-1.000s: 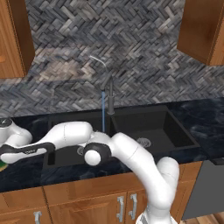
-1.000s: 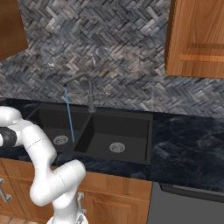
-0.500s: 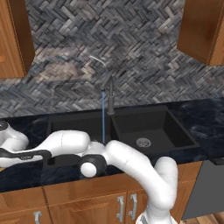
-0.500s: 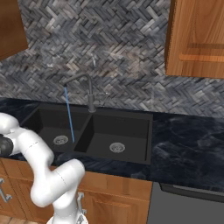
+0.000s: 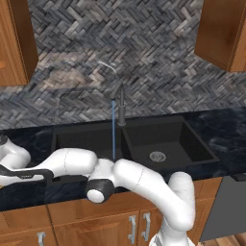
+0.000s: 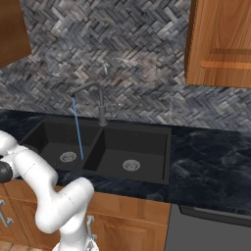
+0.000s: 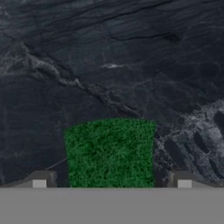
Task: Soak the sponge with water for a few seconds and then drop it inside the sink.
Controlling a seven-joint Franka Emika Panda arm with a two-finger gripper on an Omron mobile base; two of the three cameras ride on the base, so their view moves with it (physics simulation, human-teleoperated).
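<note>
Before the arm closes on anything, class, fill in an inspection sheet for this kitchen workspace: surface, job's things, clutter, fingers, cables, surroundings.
Surface: dark marbled countertop, bare where it shows.
Job's things: sponge lies green side up on the countertop; water runs in a thin stream from the faucet into the left basin of the black sink.
Clutter: nothing seen.
Fingers: gripper open, one of its fingers on each side of the sponge; contact cannot be told.
Cables: nothing seen.
Surroundings: herringbone stone backsplash, wooden wall cabinets, wooden base cabinets.
</note>
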